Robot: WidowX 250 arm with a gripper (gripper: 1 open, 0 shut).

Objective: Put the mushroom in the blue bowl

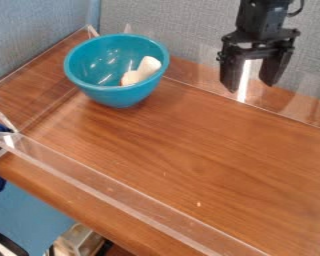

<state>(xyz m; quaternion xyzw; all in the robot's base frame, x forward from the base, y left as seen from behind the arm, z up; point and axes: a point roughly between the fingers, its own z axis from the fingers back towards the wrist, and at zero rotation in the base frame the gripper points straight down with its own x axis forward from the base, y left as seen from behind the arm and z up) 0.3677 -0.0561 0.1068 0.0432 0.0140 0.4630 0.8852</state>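
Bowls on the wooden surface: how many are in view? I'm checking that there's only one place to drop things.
1. The blue bowl sits near the far left corner of the wooden surface, with the mushroom inside.

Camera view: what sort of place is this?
Looks like a robot test station, probably a lab: a robot arm over a wood-look tabletop, clear low walls around the work area, and grey fabric-like panels behind.
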